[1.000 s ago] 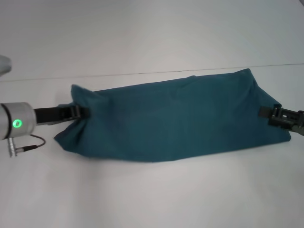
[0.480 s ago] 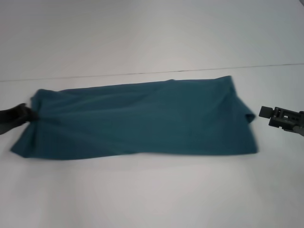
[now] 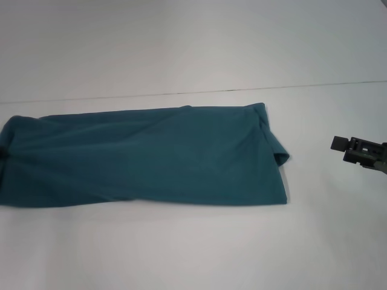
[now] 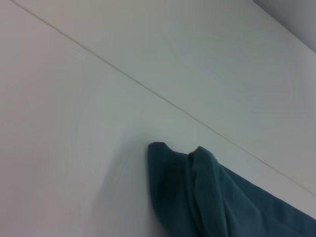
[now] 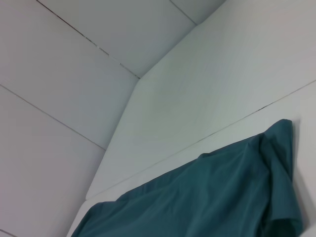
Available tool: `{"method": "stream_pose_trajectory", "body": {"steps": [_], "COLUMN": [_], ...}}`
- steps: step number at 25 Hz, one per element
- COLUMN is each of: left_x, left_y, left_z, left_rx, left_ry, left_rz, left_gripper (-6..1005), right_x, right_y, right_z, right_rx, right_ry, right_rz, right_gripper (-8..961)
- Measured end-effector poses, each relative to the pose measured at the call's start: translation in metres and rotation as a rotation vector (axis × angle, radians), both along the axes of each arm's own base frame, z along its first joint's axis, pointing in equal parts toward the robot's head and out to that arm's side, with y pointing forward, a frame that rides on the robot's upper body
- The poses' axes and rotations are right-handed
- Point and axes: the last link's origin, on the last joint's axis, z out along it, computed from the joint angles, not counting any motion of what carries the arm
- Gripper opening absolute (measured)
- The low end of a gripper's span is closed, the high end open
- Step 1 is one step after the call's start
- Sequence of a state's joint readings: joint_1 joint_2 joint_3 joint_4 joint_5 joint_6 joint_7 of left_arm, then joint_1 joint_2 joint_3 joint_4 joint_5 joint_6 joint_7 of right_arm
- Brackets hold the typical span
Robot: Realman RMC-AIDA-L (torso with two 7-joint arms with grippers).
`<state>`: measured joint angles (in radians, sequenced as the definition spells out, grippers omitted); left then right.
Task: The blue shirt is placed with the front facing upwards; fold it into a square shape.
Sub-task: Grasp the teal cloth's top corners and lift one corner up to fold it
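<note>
You are looking at the blue shirt [image 3: 142, 156] lying as a long folded band on the white tabletop [image 3: 193, 248], running lengthwise out to the head view's left edge, just this side of a thin dark seam line [image 3: 314, 84] crossing the tabletop. At the shirt's right end a small flap of cloth is curling up and over. The right pincer [image 3: 358, 150] is hovering well apart from that right end, touching no cloth; whether its fingers are wide or narrow you cannot tell. The left pincer is barely showing at the head view's left edge; the left wrist view is catching only the shirt's bunched corner.
</note>
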<state>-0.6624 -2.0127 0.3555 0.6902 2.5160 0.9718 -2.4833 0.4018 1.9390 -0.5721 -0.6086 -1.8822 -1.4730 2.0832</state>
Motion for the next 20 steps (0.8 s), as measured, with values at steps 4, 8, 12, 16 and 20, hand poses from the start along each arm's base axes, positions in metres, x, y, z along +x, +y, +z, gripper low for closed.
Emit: {"method": "stream_pose_trajectory", "body": {"steps": [4, 8, 12, 16, 20], "left_x": [0.01, 0.037, 0.062, 0.083, 0.099], "left_y": [0.0, 0.003, 0.008, 0.015, 0.02], "left_z": [-0.003, -0.006, -0.009, -0.014, -0.015], "left_rx": [-0.051, -0.117, -0.155, -0.202, -0.221], "left_ry": [0.005, -0.003, -0.02, -0.004, -0.018], "left_rz": [-0.053, -0.148, -0.193, -0.205, -0.226], "left_gripper": [25, 24, 24, 24, 25], "right_x": [0.0, 0.0, 0.0, 0.0, -0.002], "right_y": [0.0, 0.0, 0.0, 0.0, 0.002], "right_z": [0.0, 0.0, 0.0, 0.0, 0.0], "right_rx": [0.0, 0.0, 0.0, 0.0, 0.0], "right_ry": [0.0, 0.0, 0.001, 0.001, 0.001], "right_rz": [0.0, -0.001, -0.001, 0.0, 0.004], "right_gripper": [946, 946, 947, 947, 946]}}
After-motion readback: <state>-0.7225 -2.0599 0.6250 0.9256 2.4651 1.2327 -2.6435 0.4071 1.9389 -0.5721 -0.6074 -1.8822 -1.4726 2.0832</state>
